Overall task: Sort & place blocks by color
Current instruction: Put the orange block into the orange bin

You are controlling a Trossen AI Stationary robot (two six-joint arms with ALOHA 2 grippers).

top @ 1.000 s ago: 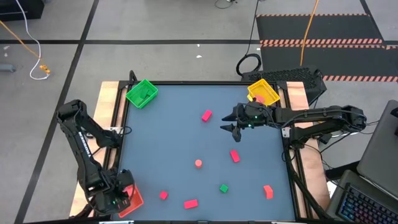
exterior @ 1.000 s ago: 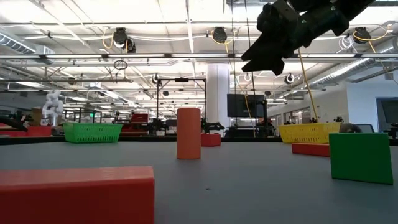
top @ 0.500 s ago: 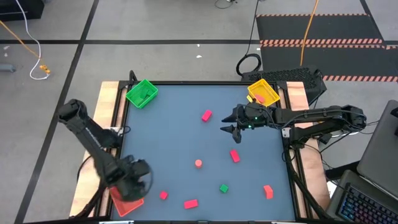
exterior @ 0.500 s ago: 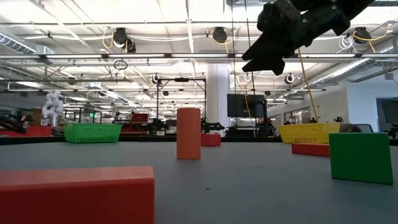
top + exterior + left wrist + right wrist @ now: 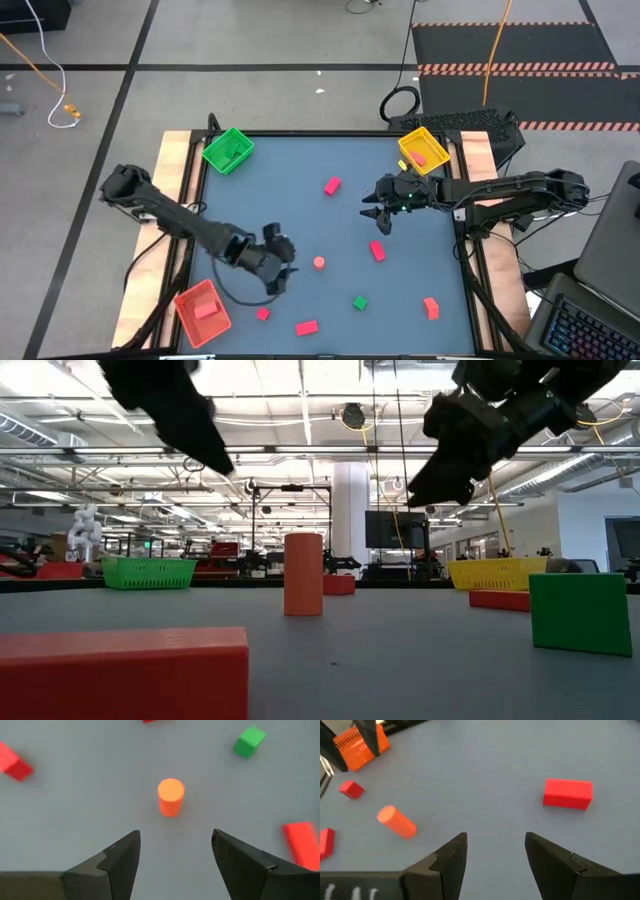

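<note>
Small blocks lie scattered on the blue-grey table [image 5: 280, 200]. An orange round block [image 5: 319, 262] stands upright near the middle. My left gripper [image 5: 287, 268] hovers open just left of it, and the left wrist view shows the round block [image 5: 170, 796] ahead of the gap. My right gripper [image 5: 372, 216] hangs open above the table, right of centre. A red bar [image 5: 378, 252] lies on the table nearer the front edge than the right gripper, and it is out of the right wrist view [image 5: 567, 793]. Neither gripper holds anything.
A green tray [image 5: 228, 150] sits at the far left corner, a yellow tray [image 5: 423, 150] at the far right, and a red tray [image 5: 203, 312] at the near left. A pink block [image 5: 332, 185], a green block [image 5: 360, 302] and red blocks [image 5: 262, 314] [image 5: 306, 327] [image 5: 431, 308] lie loose.
My left gripper has swung from over the red tray at the near left corner toward the table's middle, rolling as it went, and now faces the orange round block. My right gripper has sunk a little. No block has moved.
</note>
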